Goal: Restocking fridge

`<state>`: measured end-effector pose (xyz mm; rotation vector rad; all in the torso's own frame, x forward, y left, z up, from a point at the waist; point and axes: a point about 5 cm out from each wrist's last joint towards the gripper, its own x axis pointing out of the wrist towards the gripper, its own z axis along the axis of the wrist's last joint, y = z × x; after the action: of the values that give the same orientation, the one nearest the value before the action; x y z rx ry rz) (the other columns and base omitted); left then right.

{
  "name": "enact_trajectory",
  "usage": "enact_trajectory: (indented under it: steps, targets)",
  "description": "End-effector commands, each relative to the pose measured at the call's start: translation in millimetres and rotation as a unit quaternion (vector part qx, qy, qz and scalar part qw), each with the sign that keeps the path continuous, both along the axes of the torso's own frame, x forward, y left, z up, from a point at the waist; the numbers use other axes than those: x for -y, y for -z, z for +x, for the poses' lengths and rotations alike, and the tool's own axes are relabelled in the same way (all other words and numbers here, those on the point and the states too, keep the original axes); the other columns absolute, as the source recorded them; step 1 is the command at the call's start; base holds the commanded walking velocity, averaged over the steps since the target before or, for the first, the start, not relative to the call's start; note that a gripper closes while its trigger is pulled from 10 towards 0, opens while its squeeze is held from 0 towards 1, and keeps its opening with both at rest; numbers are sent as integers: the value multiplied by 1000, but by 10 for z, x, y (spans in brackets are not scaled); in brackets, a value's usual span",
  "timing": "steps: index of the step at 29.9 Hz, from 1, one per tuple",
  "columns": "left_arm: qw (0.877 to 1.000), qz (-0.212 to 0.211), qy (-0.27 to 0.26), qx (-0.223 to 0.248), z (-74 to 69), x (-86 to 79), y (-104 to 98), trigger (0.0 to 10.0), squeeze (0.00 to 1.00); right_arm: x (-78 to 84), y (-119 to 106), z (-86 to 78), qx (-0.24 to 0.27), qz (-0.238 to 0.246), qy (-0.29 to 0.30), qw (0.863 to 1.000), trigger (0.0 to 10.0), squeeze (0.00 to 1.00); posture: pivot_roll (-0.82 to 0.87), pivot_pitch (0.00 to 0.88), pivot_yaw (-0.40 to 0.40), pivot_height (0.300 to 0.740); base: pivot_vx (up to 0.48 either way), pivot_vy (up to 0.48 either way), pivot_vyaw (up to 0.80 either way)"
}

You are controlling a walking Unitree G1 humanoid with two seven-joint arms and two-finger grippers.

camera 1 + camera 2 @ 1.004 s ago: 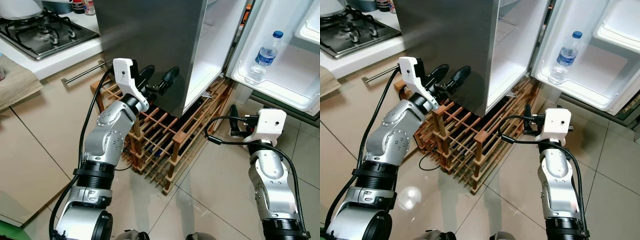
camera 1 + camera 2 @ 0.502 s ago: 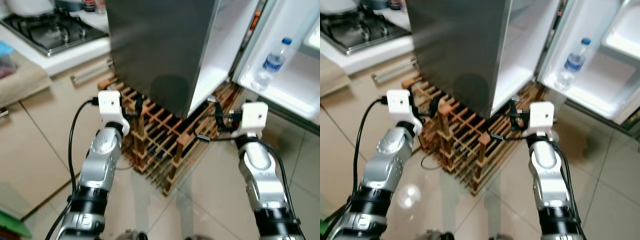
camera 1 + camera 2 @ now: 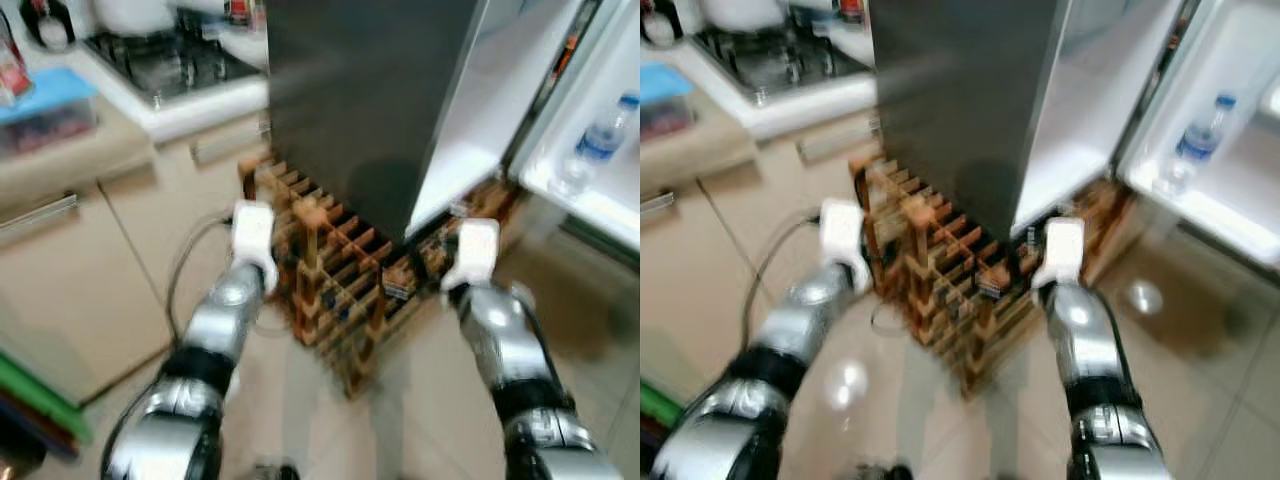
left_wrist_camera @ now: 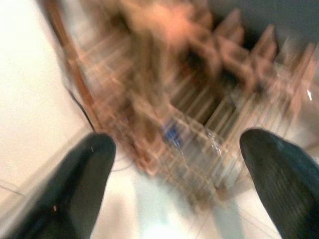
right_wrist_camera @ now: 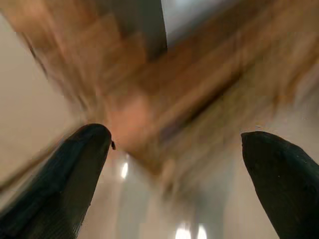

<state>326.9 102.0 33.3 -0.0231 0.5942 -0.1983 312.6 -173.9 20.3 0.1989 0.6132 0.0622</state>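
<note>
**Both arms lowered toward the wooden rack beside the open fridge**

We face the fridge point(image 3: 370, 90), its dark grey side toward us and its door point(image 3: 1225, 130) swung open on our right. A water bottle point(image 3: 1193, 150) stands upright in the door shelf. At the foot of the fridge sits a wooden lattice rack point(image 3: 345, 285) on the tiled floor point(image 3: 1200, 350). To our left a white counter carries a gas hob point(image 3: 165, 65), with beige cabinets point(image 3: 70, 260) below. Our views are blurred. Our left gripper point(image 4: 179, 184) points down at the rack's left side, its two black fingers spread wide with nothing between them. Our right gripper point(image 5: 174, 179) hangs over the rack's right end, fingers likewise parted and empty.
</note>
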Motion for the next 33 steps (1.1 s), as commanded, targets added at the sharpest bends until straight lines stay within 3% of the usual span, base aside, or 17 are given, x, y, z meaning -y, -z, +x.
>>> enact_trajectory:
  steps: [1, 3, 5, 9, 13, 17, 33]
  targets:
    - [999, 8, -17, -40, -85, -91, 153, 10000, 0, 9, 123, -73, -36, 3, 15, 999, 10000, 0, -130, 0, -1, 740, 0, 0, 0]
    - [996, -2, -26, -88, -219, -82, 320, 10000, 0, -2, 222, -137, -62, -9, 19, 998, 10000, 0, -128, 0, -2, 740, 0, 0, 0]
    - [992, 25, -12, -127, -393, -74, 502, 10000, 0, -98, 345, -233, -99, 0, 25, 995, 10000, 0, -131, 0, 4, 740, 0, 0, 0]
    - [979, 24, -21, -203, -711, -32, 766, 10000, 0, -327, 504, -396, -151, -7, -52, 987, 10000, 0, -146, 0, 20, 740, 0, 0, 0]
    - [966, 38, 29, -254, -982, 90, 934, 10000, 0, -220, 511, -399, -167, -3, -21, 986, 10000, 0, -148, 0, 23, 740, 0, 0, 0]
    - [969, 51, 14, -239, -908, 25, 898, 10000, 0, -257, 533, -425, -174, -4, -34, 984, 10000, 0, -146, 0, 25, 740, 0, 0, 0]
    - [970, 35, 0, -239, -921, 66, 904, 10000, 0, -263, 551, -448, -182, -32, -71, 980, 10000, 0, -119, 0, -10, 740, 0, 0, 0]
